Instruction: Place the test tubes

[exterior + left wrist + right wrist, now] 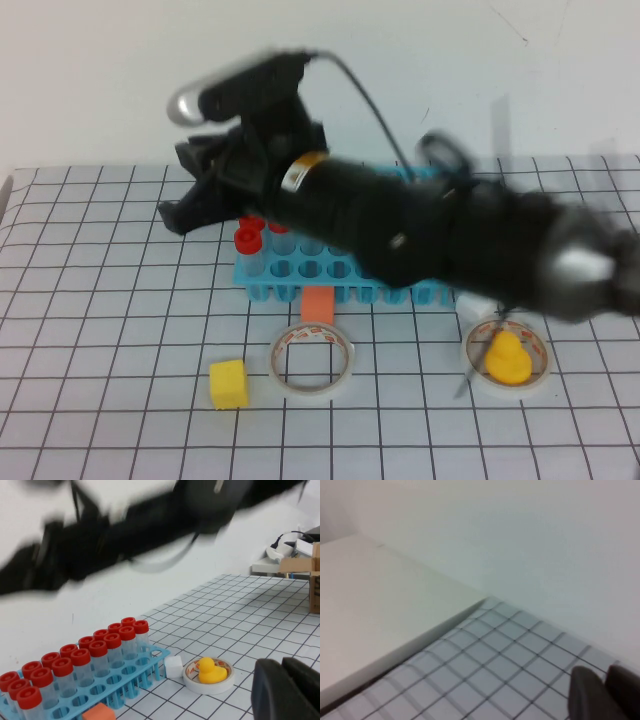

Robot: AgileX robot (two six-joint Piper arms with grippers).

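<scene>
Right gripper (185, 190), clenched on nothing, hangs above the left end of the blue rack (300, 292), where red-capped tubes (248, 240) stand. Left wrist view: left gripper (282, 669) is clenched and empty, apart from the rack, which holds two rows of tubes. Right wrist view: right gripper's fingers sit together over the gridded table (485, 660), near its edge

Plain white wall (450, 60) behind a white, black-gridded bench (100, 300); brown cardboard box (315, 575) at one edge.
</scene>
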